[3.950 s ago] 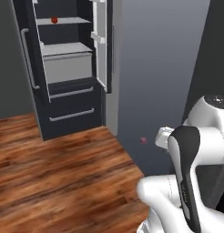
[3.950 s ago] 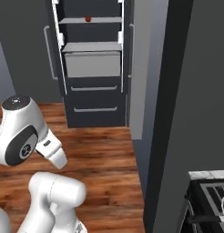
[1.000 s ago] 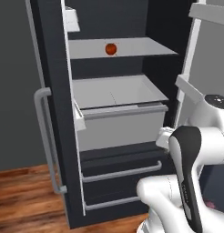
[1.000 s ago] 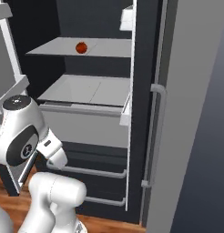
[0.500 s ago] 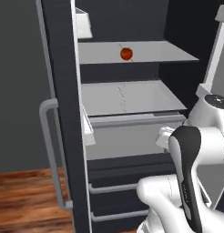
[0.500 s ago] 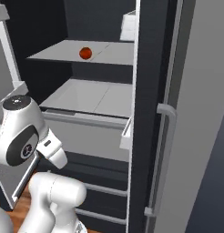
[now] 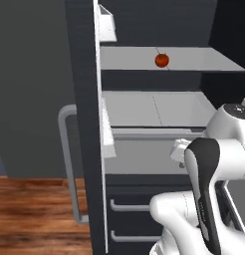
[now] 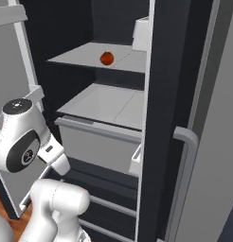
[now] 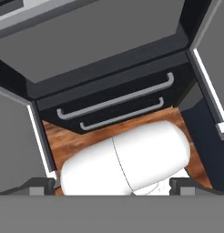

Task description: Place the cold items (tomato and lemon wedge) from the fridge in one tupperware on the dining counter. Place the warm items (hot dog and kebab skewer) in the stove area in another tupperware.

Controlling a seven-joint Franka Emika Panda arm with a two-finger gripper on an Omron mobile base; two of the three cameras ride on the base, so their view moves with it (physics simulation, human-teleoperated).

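We are at the open fridge (image 7: 84, 99), about to fetch the cold items; the tomato (image 7: 162, 60) sits on the upper shelf, untouched. Our jaws stand wide and empty, so next we must raise the gripper (image 9: 112, 186) toward it

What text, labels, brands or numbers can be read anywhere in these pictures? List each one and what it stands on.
None: no readable text, label, brand or number on the fridge, its shelves, the tomato, the drawer handles or the arm.
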